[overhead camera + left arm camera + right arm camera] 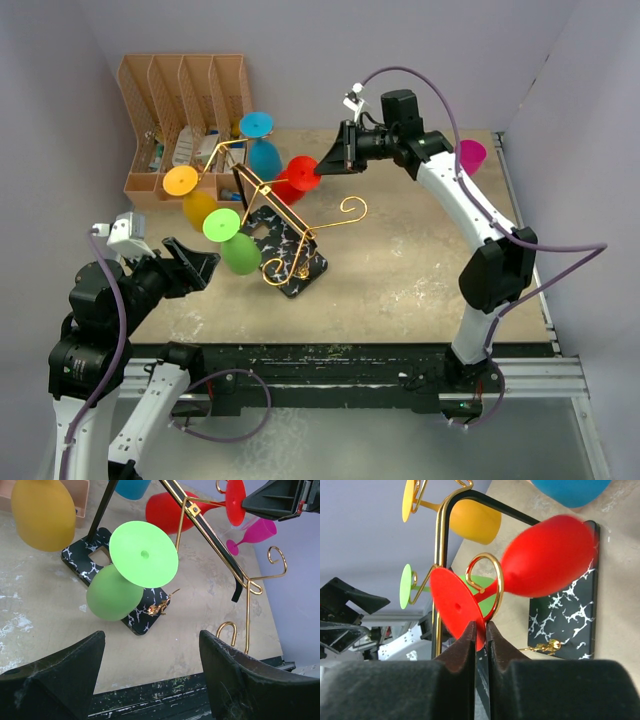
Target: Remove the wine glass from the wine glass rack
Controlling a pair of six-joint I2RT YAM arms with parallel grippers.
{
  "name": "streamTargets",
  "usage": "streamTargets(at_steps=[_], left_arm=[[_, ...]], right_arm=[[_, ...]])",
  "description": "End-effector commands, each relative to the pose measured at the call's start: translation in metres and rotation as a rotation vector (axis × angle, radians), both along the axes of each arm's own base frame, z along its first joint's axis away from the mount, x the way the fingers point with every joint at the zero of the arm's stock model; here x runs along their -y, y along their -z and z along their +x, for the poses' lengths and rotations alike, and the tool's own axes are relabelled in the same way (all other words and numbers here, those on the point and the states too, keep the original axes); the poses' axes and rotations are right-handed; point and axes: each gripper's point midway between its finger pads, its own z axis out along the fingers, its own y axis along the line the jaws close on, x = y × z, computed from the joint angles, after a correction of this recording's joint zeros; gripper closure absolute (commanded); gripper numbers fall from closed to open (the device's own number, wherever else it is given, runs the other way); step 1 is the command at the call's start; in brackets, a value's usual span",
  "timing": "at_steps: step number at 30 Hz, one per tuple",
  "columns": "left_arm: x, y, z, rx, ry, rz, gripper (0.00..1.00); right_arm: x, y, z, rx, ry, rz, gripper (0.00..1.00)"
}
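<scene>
The wine glass rack point(290, 262) is a gold wire stand on a black marble-look base, mid table. Red point(300, 174), blue point(263, 152), yellow point(196, 203) and green point(234, 245) wine glasses hang from its arms. My right gripper point(326, 163) is shut on the round foot of the red wine glass point(455, 607), whose stem still sits in a gold scroll point(492, 582). My left gripper point(200, 265) is open and empty, left of the green glass point(125, 575) and the rack base point(145, 612).
An orange-brown slotted file organiser point(180, 110) with small items stands at the back left. A magenta wine glass point(470, 155) stands at the back right, behind the right arm. A free gold scroll arm point(345, 215) points right.
</scene>
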Motion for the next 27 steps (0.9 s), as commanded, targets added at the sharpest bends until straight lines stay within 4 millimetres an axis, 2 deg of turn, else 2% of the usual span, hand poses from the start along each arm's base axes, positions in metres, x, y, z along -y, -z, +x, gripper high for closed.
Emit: streamTargets(at_steps=[1, 4, 13, 20, 27], left_arm=[[0.0, -0.012, 0.004, 0.04, -0.007, -0.007, 0.21], [0.0, -0.012, 0.004, 0.041, -0.006, -0.008, 0.21], [-0.001, -0.015, 0.003, 0.047, -0.006, -0.006, 0.21], [0.001, -0.018, 0.001, 0.053, 0.0, -0.017, 0.21], [0.002, -0.023, -0.001, 0.061, 0.007, -0.022, 0.21]], right_arm=[[-0.005, -0.028, -0.01, 0.057, -0.024, 0.052, 0.94], [-0.004, -0.033, -0.014, 0.055, -0.028, 0.065, 1.0], [0.001, -0.058, -0.014, 0.065, 0.034, 0.103, 1.0], [-0.004, -0.078, -0.017, -0.012, 0.059, 0.218, 1.0], [-0.009, -0.086, -0.008, -0.038, 0.073, 0.268, 1.0]])
